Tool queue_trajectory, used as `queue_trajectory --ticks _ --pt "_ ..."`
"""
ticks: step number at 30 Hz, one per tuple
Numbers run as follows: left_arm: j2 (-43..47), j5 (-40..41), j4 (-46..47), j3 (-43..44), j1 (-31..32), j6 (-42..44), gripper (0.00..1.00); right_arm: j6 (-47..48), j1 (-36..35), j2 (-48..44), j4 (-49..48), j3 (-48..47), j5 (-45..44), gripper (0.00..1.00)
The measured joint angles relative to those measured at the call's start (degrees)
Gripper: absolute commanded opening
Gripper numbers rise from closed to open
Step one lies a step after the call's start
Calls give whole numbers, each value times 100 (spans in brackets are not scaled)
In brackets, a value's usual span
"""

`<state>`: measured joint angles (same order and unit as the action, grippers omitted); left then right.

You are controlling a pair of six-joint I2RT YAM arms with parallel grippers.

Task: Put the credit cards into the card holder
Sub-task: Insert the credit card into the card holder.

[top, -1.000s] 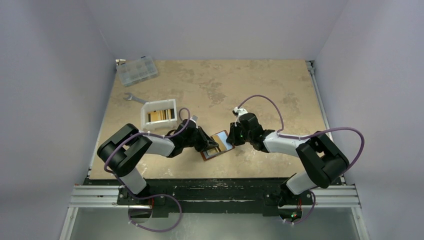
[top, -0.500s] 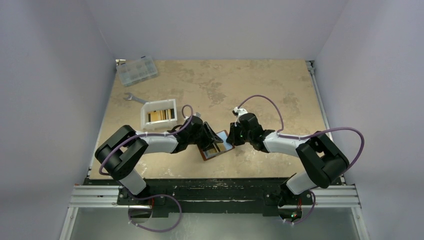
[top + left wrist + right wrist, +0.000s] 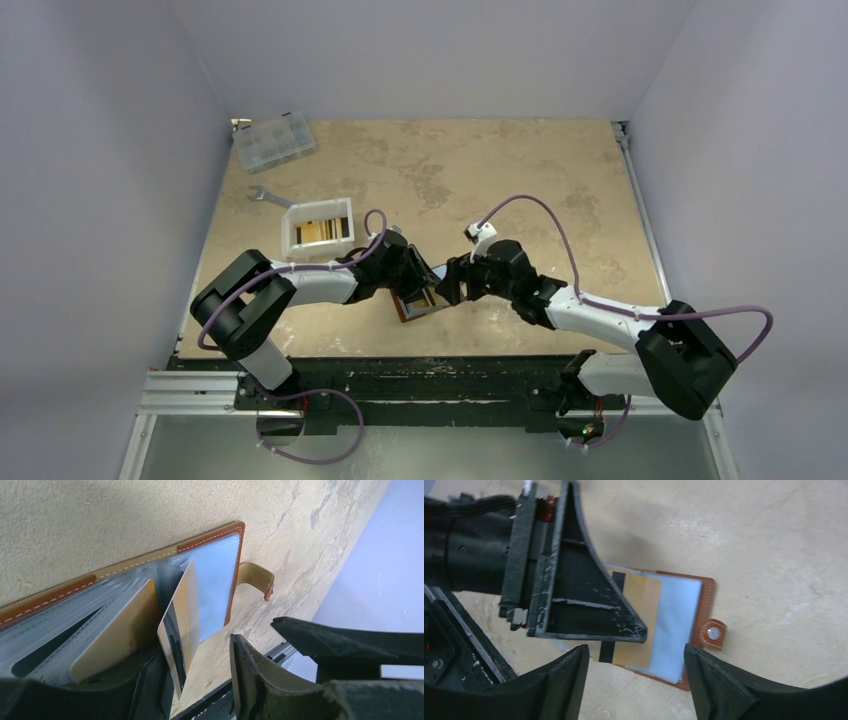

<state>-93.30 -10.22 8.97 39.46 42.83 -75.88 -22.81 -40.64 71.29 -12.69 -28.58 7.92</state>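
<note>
Left wrist view showed an orange-yellow card point(image 3: 181, 611) standing on edge in the gap of the left gripper point(image 3: 197, 662). The jaws were apart: the card lay close against one finger and clear of the other. Its far end was entered into the card holder point(image 3: 210, 534), which lay open directly ahead of the fingertips. The card's long axis ran along the jaws' reach, so a forward push should seat it. The right gripper point(image 3: 635, 652) had its jaws wide apart and empty, with the holder just ahead. The left arm was judged nearer.

Figure: non-task objects on the left of the beige table point(image 3: 520, 160).
Clear compartmented box point(image 3: 273, 141) farthest; silver wrench point(image 3: 268, 195) nearer; white tray point(image 3: 289, 232) nearest.
</note>
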Motion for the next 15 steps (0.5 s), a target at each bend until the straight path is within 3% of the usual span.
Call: queue_trajectory --ticks 2,5,15 --pt "0 0 2 -2 0 0 45 7 -258 0 -103 50 -105 92" --pt "0 -2 46 -26 0 0 45 -24 -691 15 -168 149 -321 99" --pt "0 -28 216 -111 0 0 45 -103 -1161 426 -289 166 -1163 99"
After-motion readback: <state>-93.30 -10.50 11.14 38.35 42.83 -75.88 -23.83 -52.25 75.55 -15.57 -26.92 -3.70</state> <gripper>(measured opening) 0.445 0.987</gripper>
